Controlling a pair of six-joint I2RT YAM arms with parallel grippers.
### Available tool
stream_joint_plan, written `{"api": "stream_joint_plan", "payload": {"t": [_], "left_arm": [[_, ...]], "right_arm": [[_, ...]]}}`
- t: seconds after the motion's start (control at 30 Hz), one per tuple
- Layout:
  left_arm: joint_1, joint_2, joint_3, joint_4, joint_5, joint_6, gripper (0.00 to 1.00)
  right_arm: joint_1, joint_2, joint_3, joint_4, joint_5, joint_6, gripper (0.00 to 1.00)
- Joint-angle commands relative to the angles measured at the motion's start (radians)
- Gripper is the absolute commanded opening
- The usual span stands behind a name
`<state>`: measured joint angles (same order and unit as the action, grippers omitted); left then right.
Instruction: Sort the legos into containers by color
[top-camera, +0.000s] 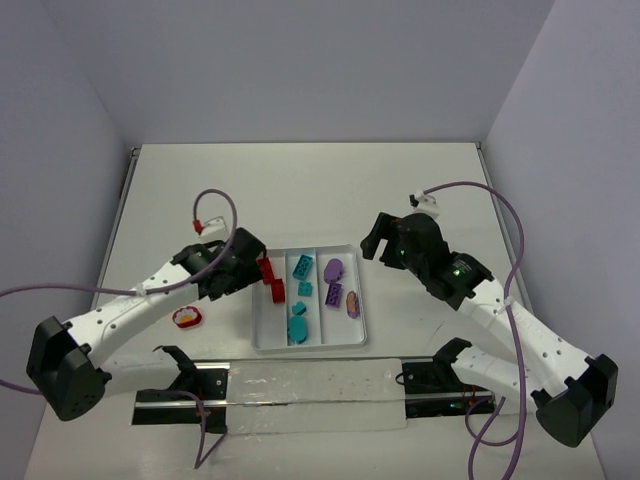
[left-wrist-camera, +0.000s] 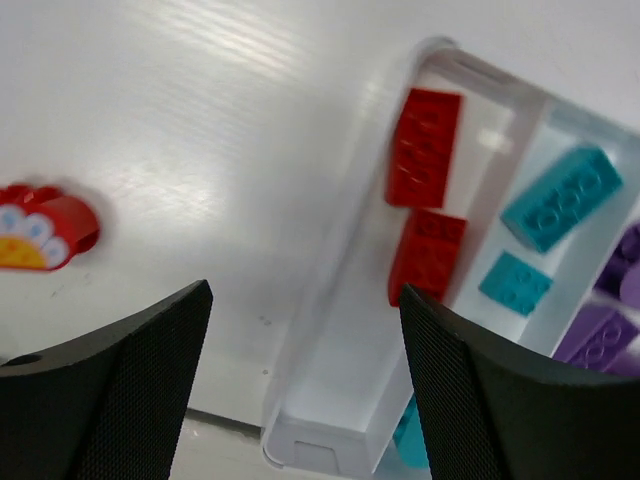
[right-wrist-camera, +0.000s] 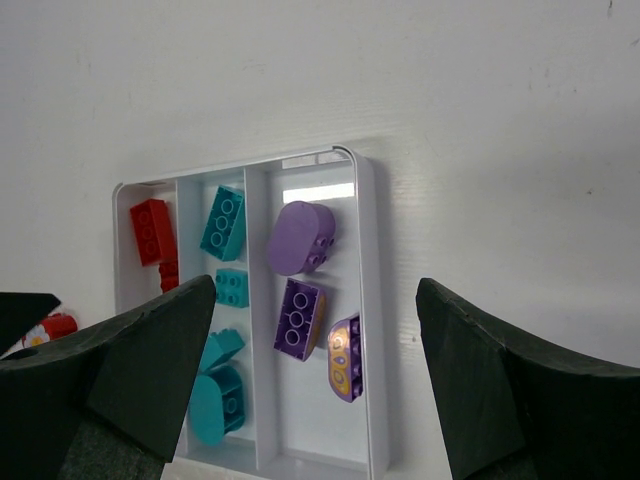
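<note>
The white tray (top-camera: 259, 322) has three compartments. Two red legos (top-camera: 271, 278) lie in the left one, teal legos (top-camera: 302, 266) in the middle one and purple legos (top-camera: 333, 269) in the right one. A rounded red lego with a patterned face (top-camera: 187, 317) lies on the table left of the tray. My left gripper (top-camera: 246, 266) hangs open above the tray's left wall (left-wrist-camera: 330, 300), beside the red bricks (left-wrist-camera: 425, 147), with nothing between its fingers. My right gripper (top-camera: 374, 240) is open and empty, above the table right of the tray; its view looks down on the purple bricks (right-wrist-camera: 300, 237).
A metal rail (top-camera: 300, 385) with the arm bases runs along the near edge, just in front of the tray. Purple cables (top-camera: 225, 205) loop above both arms. Walls close in the table at the back and sides.
</note>
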<state>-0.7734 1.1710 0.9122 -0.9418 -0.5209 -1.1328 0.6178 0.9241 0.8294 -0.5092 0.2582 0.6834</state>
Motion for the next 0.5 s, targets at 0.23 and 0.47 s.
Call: {"api": "stream_joint_plan", "payload": {"t": [0.23, 0.47], "left_arm": [[0.222, -0.188, -0.114, -0.386, -0.018, -0.556, 0.94], [0.354, -0.210, -0.177, -0.308, -0.038, -0.573, 0.99]], "right_arm": [[0.007, -0.017, -0.013, 0.091, -0.033, -0.009, 0.89], [0.007, -0.021, -0.030, 0.100, -0.040, -0.005, 0.89]]}}
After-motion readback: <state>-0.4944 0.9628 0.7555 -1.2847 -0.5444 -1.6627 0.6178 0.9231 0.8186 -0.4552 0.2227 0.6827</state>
